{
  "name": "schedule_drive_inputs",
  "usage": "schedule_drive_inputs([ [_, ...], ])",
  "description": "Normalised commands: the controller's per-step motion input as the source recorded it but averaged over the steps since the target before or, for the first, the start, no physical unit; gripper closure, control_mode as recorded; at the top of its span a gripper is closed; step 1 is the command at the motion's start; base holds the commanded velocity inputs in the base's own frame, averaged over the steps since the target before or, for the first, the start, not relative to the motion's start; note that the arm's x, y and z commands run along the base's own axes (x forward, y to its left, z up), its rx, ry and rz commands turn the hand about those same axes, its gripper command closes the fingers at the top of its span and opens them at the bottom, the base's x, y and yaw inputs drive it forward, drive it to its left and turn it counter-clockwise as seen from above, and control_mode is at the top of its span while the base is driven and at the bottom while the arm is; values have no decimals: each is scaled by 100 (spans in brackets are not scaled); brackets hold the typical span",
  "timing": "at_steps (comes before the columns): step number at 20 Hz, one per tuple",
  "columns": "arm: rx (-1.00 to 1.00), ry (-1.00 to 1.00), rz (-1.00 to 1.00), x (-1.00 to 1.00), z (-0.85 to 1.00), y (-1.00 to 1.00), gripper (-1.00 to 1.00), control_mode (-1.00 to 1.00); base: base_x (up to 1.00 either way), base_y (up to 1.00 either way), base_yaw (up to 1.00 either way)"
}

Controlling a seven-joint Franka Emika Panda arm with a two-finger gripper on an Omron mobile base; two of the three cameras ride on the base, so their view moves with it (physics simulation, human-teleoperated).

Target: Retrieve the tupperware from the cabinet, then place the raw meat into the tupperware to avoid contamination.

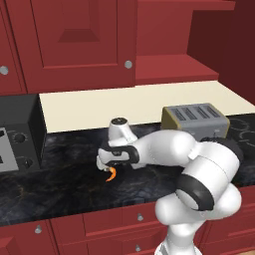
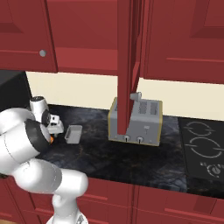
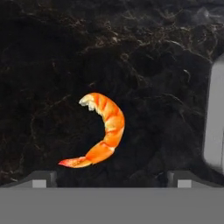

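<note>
Lying on the dark, gold-veined marble counter [image 3: 52,57], the raw meat [image 3: 104,131] is a small orange curled crescent, shrimp-like, ribbed in segments, with a paler frilled tip at its upper end and a thin reddish tail pointing to the lower left of the hand view. It sits just above and between the two dark finger tips at the bottom corners of that view, and the gripper [image 3: 111,177] has its jaws spread wide apart with nothing held. In the left base view the gripper [image 1: 105,167] hangs low over the counter at centre frame, with the raw meat [image 1: 113,174] showing as an orange curl just beneath it.

At the right edge of the hand view a pale grey wall is the side of the tupperware [image 3: 215,127], a small grey open-topped rectangular box, close beside the meat but apart from it. In the right base view the tupperware [image 2: 73,134] stands on the counter at left of centre, just right of the hand.

Farther back, right of centre, a big silver four-slot toaster [image 2: 135,122] sits against the cream backsplash [image 2: 78,89]. A black cooktop [image 2: 203,146] lies at far right. Above, the dark red upper cabinet [image 1: 84,42] has one door [image 2: 129,65] swung open edge-on, crossing in front of the toaster.
</note>
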Motion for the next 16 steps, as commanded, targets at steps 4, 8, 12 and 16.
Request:
schedule_drive_inputs([
  [4, -1, 0, 0, 30, -35, 14, -100, -100, 0, 0, 0],
  [8, 0, 1, 0, 30, -28, 11, -100, -100, 0, 0, 0],
  [12, 0, 4, 0, 28, -20, 8, -100, -100, 0, 0, 0],
  [16, 0, 9, 0, 20, -28, 11, -100, -100, 0, 0, 0],
])
